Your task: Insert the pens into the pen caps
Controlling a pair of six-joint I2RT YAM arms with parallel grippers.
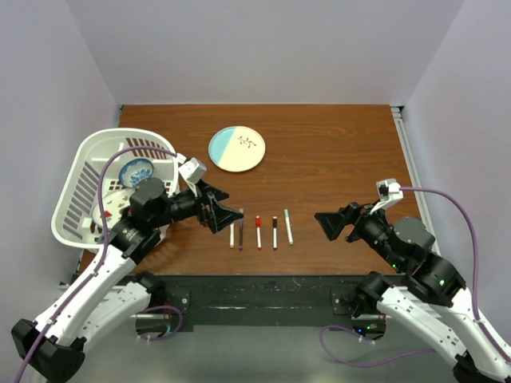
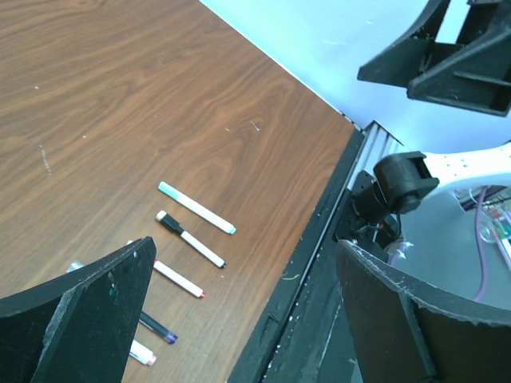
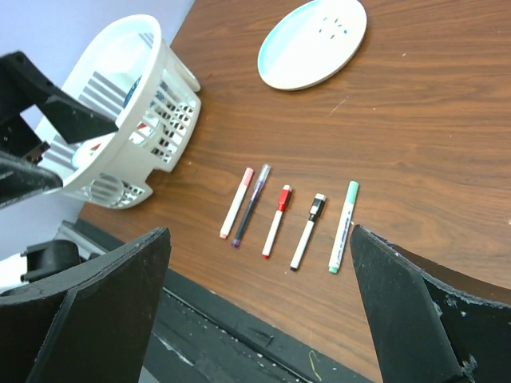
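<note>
Five pens (image 3: 275,223) in a row, seemingly all capped — both sets of jaws gape wide, empty.

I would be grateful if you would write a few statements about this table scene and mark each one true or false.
1. Five pens lie side by side on the table. True.
2. The left gripper is clamped on the black-capped pen. False: it is open and holds nothing, and that pen lies on the table.
3. The plate sits inside the basket. False: it lies on the bare table, apart from the basket.
4. The green-capped pen is at the end of the row nearest the right arm. True.
5. The right gripper is open and empty. True.
</note>
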